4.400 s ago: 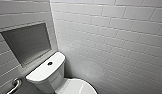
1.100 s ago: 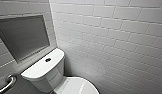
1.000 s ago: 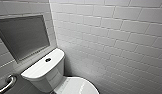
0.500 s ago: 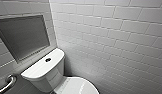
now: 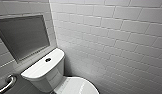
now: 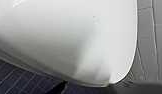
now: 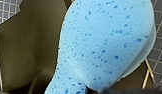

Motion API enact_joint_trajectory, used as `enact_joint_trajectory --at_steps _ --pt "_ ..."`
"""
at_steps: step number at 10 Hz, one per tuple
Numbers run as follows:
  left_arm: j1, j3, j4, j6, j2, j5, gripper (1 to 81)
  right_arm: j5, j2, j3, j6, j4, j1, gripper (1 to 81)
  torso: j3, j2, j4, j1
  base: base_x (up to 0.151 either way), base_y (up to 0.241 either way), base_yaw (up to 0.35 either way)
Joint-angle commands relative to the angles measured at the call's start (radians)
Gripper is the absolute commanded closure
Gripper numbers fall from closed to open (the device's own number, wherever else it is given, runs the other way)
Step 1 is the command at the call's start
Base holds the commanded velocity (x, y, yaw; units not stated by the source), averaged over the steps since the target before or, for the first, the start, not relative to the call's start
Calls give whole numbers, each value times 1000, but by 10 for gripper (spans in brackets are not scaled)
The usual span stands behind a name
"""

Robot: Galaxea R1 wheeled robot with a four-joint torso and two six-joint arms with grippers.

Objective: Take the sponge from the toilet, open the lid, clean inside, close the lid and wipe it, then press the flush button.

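At the right wrist, the right claw (image 7: 94,89) clamps the sponge (image 7: 107,42), seemingly soft and light, at its pinched waist.

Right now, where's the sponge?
Right wrist view: the sponge hangs close before the camera, pinched in the right tool, above tiled floor.

Bathroom, white ceramic toilet (image 5: 44,71) in the corner, white brick-tiled walls (image 5: 112,37), metal grab bar (image 5: 7,84)

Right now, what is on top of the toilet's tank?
One small dark round button sits midway on the toilet's flat white tank top. The tank's inside is covered by that top.
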Motion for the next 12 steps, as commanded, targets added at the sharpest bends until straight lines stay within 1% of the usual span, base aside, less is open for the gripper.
enact_joint_trajectory --at_steps 1,4,6,7,9,10,11,12 --pt "-116 28 -19 -14 17 49 10 -41 -11 -5 5 13 39 811 0 0 0 0 0 0 0" --pt "-122 30 -22 -67 34 49 10 -40 -10 -7 5 13 39 811 0 0 0 0 0 0 0" --pt "-133 30 -22 -135 34 40 10 -40 -8 -7 5 13 39 811 0 0 0 0 0 0 0" --pt "-136 30 -22 -162 35 14 10 -40 -7 -7 5 13 39 811 0 0 0 0 0 0 0" --pt "-138 22 -22 -201 41 -6 10 -40 -7 -7 7 13 39 811 0 0 0 0 0 0 0" --pt "-136 21 -22 -231 43 -35 10 -40 -7 -7 7 15 40 811 0 0 0 0 0 0 0" --pt "-136 12 -19 -289 46 -43 10 -41 -7 -7 7 15 40 811 0 0 0 0 0 0 0" --pt "-136 -19 -22 -326 53 -43 10 -41 -7 -7 10 15 42 811 0 0 0 0 0 0 0"
